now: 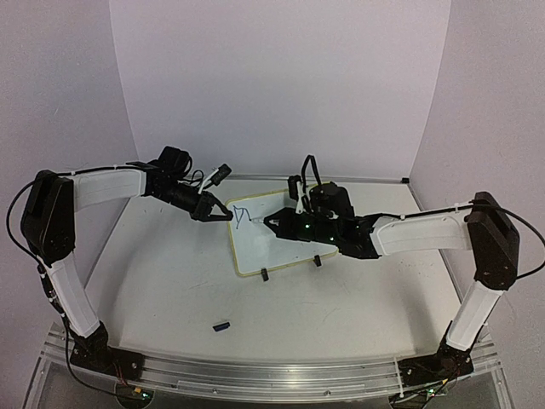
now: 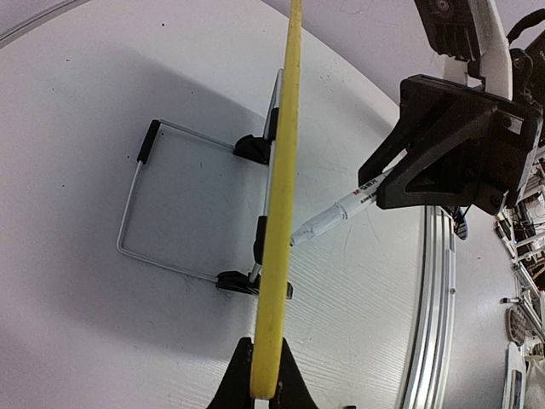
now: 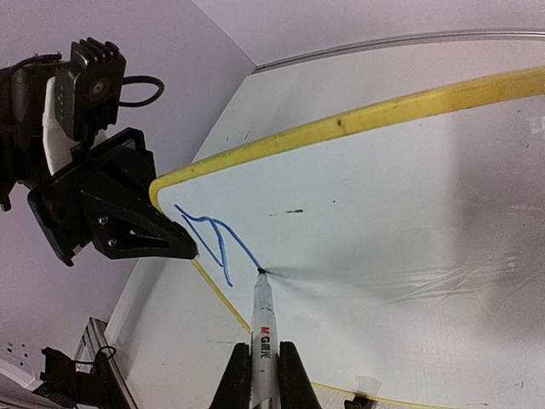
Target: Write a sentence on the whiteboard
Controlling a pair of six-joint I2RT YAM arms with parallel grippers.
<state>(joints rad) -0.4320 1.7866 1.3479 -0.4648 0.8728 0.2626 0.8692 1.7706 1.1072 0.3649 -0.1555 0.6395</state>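
The whiteboard [image 1: 277, 243] stands tilted at mid-table, with a pale-yellow frame [image 2: 285, 187] that appears edge-on in the left wrist view. My left gripper [image 1: 223, 213] is shut on the frame's top-left corner [image 2: 266, 388]. My right gripper [image 3: 265, 362] is shut on a white marker [image 3: 263, 319], whose tip touches the board [image 3: 383, 213]. Of the sentence, only a few blue strokes [image 3: 213, 239] show, beside the left gripper's fingertips [image 3: 183, 245]. In the top view they sit near the board's upper left [image 1: 242, 216], with the right gripper [image 1: 281, 223] just to their right.
A wire stand [image 2: 136, 204] props the board from behind. Two black clip feet [image 1: 265, 274] [image 1: 317, 261] hold its lower edge. A small dark cap-like piece [image 1: 222, 325] lies on the table nearer the arms. A metal rail [image 1: 255, 375] runs along the near edge.
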